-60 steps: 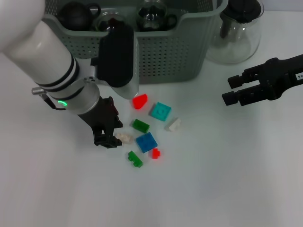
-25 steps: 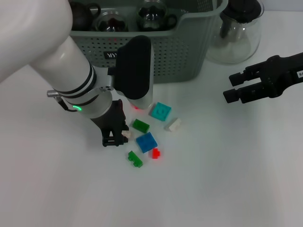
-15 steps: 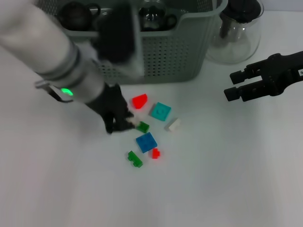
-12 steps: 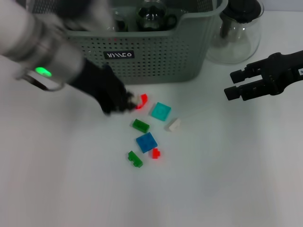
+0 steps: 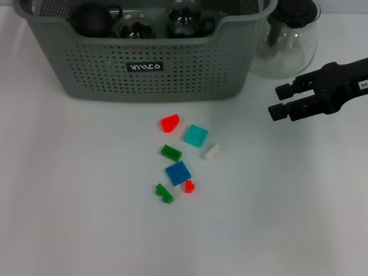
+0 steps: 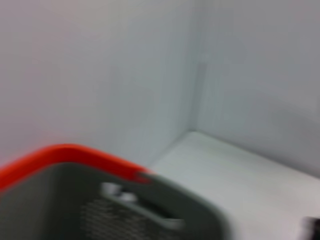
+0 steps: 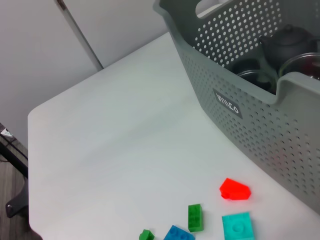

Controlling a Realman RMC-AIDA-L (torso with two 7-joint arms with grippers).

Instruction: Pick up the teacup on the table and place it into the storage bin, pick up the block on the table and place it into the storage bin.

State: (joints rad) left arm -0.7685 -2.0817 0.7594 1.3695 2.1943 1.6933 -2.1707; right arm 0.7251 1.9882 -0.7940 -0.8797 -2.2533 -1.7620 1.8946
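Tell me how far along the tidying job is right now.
Done: teaware already sits in the storage bin, and no teacup remains on the table. In hand: a small white block in the left claw, which is out of view, and the right claw hovers open beside the glass teapot. Left: seven blocks, including the red block and blue block.

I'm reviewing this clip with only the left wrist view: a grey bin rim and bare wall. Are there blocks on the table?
Observer: Yes. Seven blocks lie loose on the table in front of the bin, the red block nearest it.
Operator: Where is the right end effector?
Observer: The right end effector hovers open off to the right, below the glass teapot, holding nothing.
Operator: Anything in the bin?
Observer: A dark teapot and glassware sit inside.
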